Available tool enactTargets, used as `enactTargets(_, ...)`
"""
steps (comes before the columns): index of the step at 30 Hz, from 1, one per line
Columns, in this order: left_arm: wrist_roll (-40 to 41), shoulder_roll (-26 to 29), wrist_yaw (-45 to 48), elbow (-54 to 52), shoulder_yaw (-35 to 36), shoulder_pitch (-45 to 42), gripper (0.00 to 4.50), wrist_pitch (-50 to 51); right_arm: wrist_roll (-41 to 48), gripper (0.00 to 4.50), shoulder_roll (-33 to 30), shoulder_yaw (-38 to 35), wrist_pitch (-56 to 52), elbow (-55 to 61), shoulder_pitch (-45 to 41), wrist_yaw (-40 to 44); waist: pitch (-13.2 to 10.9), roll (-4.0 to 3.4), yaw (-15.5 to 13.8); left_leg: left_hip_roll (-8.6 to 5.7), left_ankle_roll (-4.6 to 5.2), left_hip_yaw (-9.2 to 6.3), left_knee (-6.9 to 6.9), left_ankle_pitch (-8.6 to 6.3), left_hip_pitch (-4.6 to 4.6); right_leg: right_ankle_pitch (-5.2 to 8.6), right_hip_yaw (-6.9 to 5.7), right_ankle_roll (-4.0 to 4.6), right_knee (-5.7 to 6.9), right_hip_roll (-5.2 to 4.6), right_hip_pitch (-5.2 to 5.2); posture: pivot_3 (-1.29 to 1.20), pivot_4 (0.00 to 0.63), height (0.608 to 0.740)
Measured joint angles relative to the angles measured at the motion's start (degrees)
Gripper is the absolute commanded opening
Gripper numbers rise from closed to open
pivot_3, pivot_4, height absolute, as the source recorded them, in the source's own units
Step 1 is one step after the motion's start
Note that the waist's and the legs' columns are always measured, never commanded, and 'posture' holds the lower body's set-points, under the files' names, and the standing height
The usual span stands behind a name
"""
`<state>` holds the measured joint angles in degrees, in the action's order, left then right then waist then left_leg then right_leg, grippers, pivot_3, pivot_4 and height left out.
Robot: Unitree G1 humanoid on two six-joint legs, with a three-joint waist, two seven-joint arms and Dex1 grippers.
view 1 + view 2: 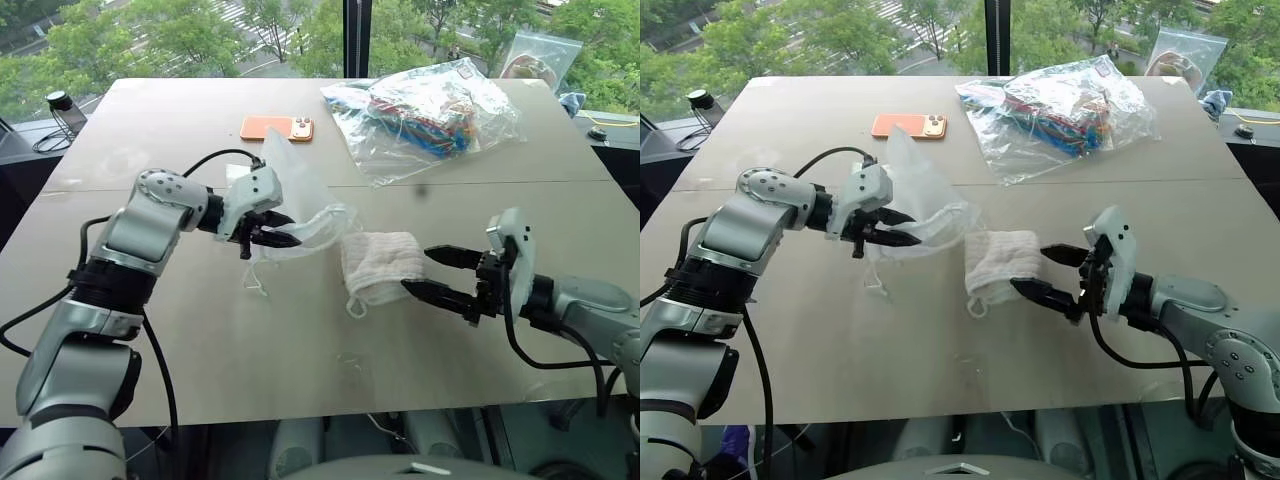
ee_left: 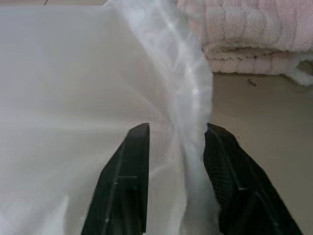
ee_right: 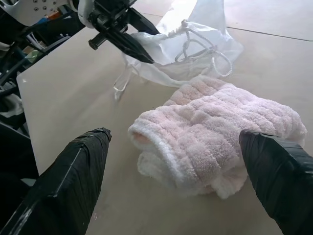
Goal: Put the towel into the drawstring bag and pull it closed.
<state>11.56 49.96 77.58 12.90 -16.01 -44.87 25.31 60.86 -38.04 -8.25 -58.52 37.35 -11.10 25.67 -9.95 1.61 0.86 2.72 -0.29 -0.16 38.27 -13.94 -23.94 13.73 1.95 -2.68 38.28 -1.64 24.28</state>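
Right wrist view: right gripper (image 3: 176, 147) with its two black fingers spread as wide as they seem to go, one on either side of the towel (image 3: 215, 142), no contact made on either side as far as I can tell. Towel lies folded and bunched on the table (image 1: 200, 350), straight ahead of this hand, holding nothing yet. Step in hand, as I judge it: picking up the towel while the other arm presents the bag mouth. Next move calls for closing on the towel's thick folded edge, lifting clear of the tabletop, then carrying it toward the opening beyond. Past the towel, touching or nearly touching its far edge, sits the drawstring bag (image 1: 300, 215), mouth and white cord facing this hand. Left gripper (image 1: 272, 230) is at the bag's gathered rim; left wrist view has the thin fabric running between its fingers, which stand partly apart, so whether it truly pinches the rim I cannot tell. Farther out, beyond the bag: an orange phone (image 1: 277, 128) and a clear bag of coloured cables (image 1: 425, 115), both well apart from the work.
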Motion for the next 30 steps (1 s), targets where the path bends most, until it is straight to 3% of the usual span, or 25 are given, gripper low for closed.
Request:
enactTargets(11,-1.0,2.4,1.9,-5.0,2.3,0.6,1.42,-1.2,-0.1,4.50,0.3,0.2,0.1,-0.5,-2.3,-5.0,0.0,0.00,-0.1,0.00,0.00,-0.02,0.00,0.00,0.00,0.00,-0.04,0.00,0.00,-0.02,-0.01,0.00,0.150,0.740)
enactTargets(29,-8.5,-0.8,-10.9,-10.4,2.5,8.5,1.42,-6.0,-0.1,4.50,5.0,4.1,-3.4,-3.1,-7.7,-13.8,0.0,-0.01,-0.1,0.00,0.00,-0.04,0.00,0.00,0.02,-0.01,-0.06,0.01,0.00,-0.02,-0.04,0.00,0.150,0.740)
enactTargets(30,-9.4,-1.0,-11.7,-10.0,2.5,8.5,1.18,-7.1,-0.2,4.50,6.0,4.3,-3.9,-4.1,-7.9,-14.9,0.0,-0.01,0.0,0.00,0.00,-0.03,0.00,0.00,0.03,-0.01,-0.06,0.01,0.01,-0.02,-0.04,0.00,0.150,0.740)
